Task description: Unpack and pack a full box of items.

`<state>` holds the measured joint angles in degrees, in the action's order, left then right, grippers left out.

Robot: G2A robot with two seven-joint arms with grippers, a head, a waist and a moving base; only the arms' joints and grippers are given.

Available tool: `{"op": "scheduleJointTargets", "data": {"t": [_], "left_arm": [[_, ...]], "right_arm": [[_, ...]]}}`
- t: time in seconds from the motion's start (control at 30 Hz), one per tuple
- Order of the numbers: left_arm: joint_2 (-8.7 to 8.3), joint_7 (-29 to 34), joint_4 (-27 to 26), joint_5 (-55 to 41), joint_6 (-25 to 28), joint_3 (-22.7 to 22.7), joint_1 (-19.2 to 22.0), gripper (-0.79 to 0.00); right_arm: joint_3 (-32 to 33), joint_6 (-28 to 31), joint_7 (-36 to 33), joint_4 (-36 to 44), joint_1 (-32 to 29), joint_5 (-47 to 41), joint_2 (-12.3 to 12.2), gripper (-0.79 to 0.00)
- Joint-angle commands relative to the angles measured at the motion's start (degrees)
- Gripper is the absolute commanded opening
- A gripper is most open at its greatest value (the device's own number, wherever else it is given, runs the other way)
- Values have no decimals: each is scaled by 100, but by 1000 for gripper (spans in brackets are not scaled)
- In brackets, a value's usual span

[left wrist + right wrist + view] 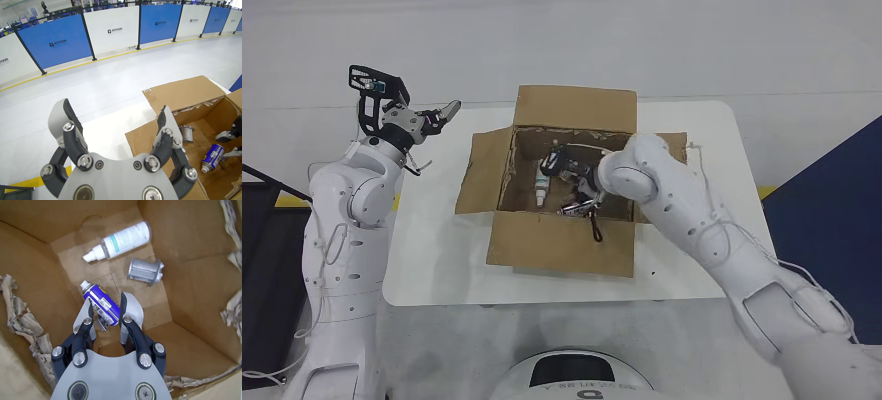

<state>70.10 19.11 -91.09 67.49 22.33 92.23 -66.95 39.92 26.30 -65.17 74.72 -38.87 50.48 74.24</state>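
Observation:
An open cardboard box (572,105) (181,92) (189,237) stands on the white table (442,250). On its floor lie a white spray bottle (124,239) (540,185), a grey metal mesh cylinder (144,271) (186,133) and a blue spray can (103,302) (212,157). My right gripper (105,304) (226,145) is down inside the box, partly open around the base end of the blue can, whose white nozzle points away from the wrist. My left gripper (115,104) (447,110) is open and holds nothing, raised above the table's far left corner, outside the box.
Torn cardboard runs along the box's upper edges. The box flaps are folded outward, one toward the left gripper (151,140). White table surface lies bare left of the box. A dark object (257,230) stands off the table's left side.

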Motion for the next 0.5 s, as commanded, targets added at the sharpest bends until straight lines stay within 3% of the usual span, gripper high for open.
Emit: {"op": "scheduleJointTargets", "data": {"t": [0.0, 0.1, 0.17, 0.23, 0.37, 0.4, 0.47], "left_arm": [[0, 0, 0, 0, 0, 0, 0, 0], [0, 0, 0, 0, 0, 0, 0, 0], [0, 0, 0, 0, 0, 0, 0, 0], [0, 0, 0, 0, 0, 0, 0, 0], [0, 0, 0, 0, 0, 0, 0, 0], [0, 0, 0, 0, 0, 0, 0, 0], [0, 0, 0, 0, 0, 0, 0, 0]], "right_arm": [[-163, 365, 32, -315, 218, -207, 87, -437], [-435, 660, 61, -839, 501, -383, 242, -403], [-596, 759, 97, -1172, 652, -523, 354, -228], [-734, 927, 160, -1461, 781, -648, 455, -172], [-991, 1233, 279, -1958, 978, -772, 642, -219], [-1066, 1311, 309, -2069, 1007, -784, 691, -299], [-1221, 1404, 373, -2275, 1067, -754, 797, -345]]}}
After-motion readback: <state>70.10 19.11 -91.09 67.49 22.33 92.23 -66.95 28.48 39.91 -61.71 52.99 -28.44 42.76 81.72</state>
